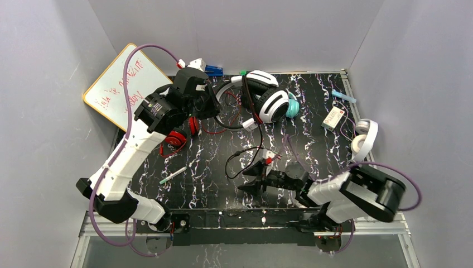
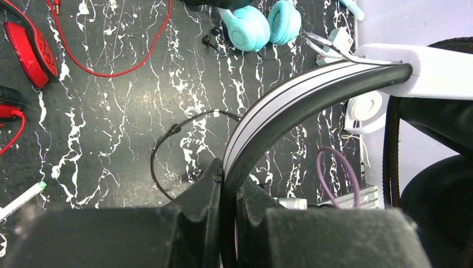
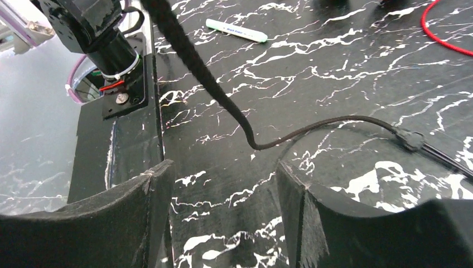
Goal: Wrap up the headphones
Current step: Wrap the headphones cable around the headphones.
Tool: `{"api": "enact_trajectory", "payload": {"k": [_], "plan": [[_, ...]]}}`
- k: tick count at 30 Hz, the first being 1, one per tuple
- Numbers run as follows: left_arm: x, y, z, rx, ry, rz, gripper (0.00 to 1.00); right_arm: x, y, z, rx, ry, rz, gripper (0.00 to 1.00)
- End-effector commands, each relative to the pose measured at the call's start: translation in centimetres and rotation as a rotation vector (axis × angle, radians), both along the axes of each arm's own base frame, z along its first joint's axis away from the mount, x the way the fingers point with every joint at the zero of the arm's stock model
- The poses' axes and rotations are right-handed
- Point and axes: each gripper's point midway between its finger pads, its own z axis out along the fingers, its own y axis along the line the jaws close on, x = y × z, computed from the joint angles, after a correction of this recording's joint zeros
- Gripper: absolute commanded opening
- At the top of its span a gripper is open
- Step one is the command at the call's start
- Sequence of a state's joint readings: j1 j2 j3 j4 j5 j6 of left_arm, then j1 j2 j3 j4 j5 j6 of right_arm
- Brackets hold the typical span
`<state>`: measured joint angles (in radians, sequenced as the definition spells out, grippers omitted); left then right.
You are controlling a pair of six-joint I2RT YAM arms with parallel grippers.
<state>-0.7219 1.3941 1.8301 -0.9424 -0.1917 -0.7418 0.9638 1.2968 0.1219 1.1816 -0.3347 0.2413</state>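
Note:
My left gripper is shut on the band of the white-and-black headphones, held above the back of the table. In the left wrist view the striped band runs up from between my pinched fingers. Their black cord hangs down and loops on the marble top. My right gripper is open low over the table, with the cord lying just ahead of its fingertips and nothing between them. Teal headphones, red headphones and white headphones lie around.
A whiteboard leans at the back left. A marker lies on the left of the table, and a small box and a light blue piece at the back right. The red cord trails across the top.

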Motion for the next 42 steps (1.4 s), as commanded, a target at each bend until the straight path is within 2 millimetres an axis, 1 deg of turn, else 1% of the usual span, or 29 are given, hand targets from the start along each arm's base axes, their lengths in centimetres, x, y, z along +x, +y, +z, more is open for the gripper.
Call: {"api": "enact_trajectory", "payload": {"k": [1,3,6,7,8,9,11,12,13,14,15,17,18,19,20,22,24,26,28,31,34,35,37,42], "plan": [[0.2,-0.7,3.4,-0.115,-0.062,0.002,0.00,1.2,3.1,4.6,0.176,-0.157,-0.004,0.73],[0.2,-0.6,3.4,-0.112,-0.063,0.004,0.00,1.3,3.9,4.5,0.197,-0.164,-0.001,0.72],[0.1,-0.5,3.5,-0.111,-0.066,0.006,0.00,1.8,4.9,3.7,0.209,-0.166,-0.013,0.70],[0.1,-0.5,3.5,-0.111,-0.067,0.006,0.00,2.0,5.1,3.5,0.216,-0.168,-0.021,0.68],[0.1,-0.5,3.5,-0.111,-0.067,0.006,0.00,2.4,5.1,3.8,0.240,-0.179,-0.041,0.67],[0.1,-0.5,3.6,-0.111,-0.067,0.006,0.00,2.5,5.0,3.3,0.239,-0.176,-0.051,0.66],[0.1,-0.5,3.6,-0.111,-0.066,0.007,0.00,2.7,5.3,3.1,0.234,-0.178,-0.051,0.56],[0.1,-0.4,3.6,-0.111,-0.067,0.007,0.00,2.6,5.3,3.2,0.235,-0.180,-0.045,0.48],[0.1,-0.4,3.6,-0.109,-0.067,0.006,0.00,2.4,5.2,3.5,0.243,-0.184,-0.040,0.43],[0.1,-0.4,3.5,-0.108,-0.066,0.006,0.00,2.4,5.1,3.8,0.249,-0.188,-0.042,0.42],[0.0,-0.4,3.5,-0.108,-0.065,0.005,0.00,2.5,4.9,3.9,0.251,-0.187,-0.050,0.42],[0.0,-0.6,3.5,-0.118,-0.064,0.003,0.00,2.9,4.8,4.2,0.257,-0.190,-0.074,0.46],[0.0,-0.7,3.5,-0.123,-0.064,0.001,0.00,3.1,4.9,4.4,0.261,-0.195,-0.081,0.46],[0.0,-0.8,3.4,-0.126,-0.061,0.000,0.00,3.2,5.0,4.5,0.262,-0.201,-0.084,0.45],[0.0,-0.9,3.4,-0.130,-0.060,-0.002,0.00,3.3,5.1,4.6,0.264,-0.204,-0.087,0.36],[0.0,-1.0,3.3,-0.131,-0.056,-0.005,0.00,3.4,5.3,5.0,0.272,-0.205,-0.082,0.16],[0.0,-1.0,3.3,-0.133,-0.053,-0.006,0.00,3.2,5.2,5.1,0.272,-0.199,-0.079,0.02],[-0.1,-1.0,3.3,-0.133,-0.052,-0.009,0.00,3.2,4.5,5.3,0.273,-0.187,-0.102,0.01],[-0.3,-1.0,3.2,-0.134,-0.047,-0.013,0.00,3.7,3.5,5.1,0.258,-0.169,-0.155,0.01],[-0.7,-1.4,3.4,-0.158,-0.046,-0.038,0.00,4.7,1.3,4.0,0.211,-0.090,-0.216,0.01],[-1.2,-1.6,3.4,-0.168,-0.043,-0.067,0.00,4.8,-0.6,3.1,0.164,0.013,-0.220,0.01],[-1.3,-1.4,3.4,-0.163,-0.043,-0.066,0.00,4.6,-1.1,3.7,0.170,0.031,-0.209,0.01],[-1.6,-0.9,3.5,-0.151,-0.048,-0.058,0.00,4.8,-2.3,3.2,0.129,0.094,-0.228,0.01],[-2.1,0.1,4.9,-0.158,-0.073,-0.040,0.00,4.7,-4.5,1.9,0.046,0.177,-0.250,0.01]]}}
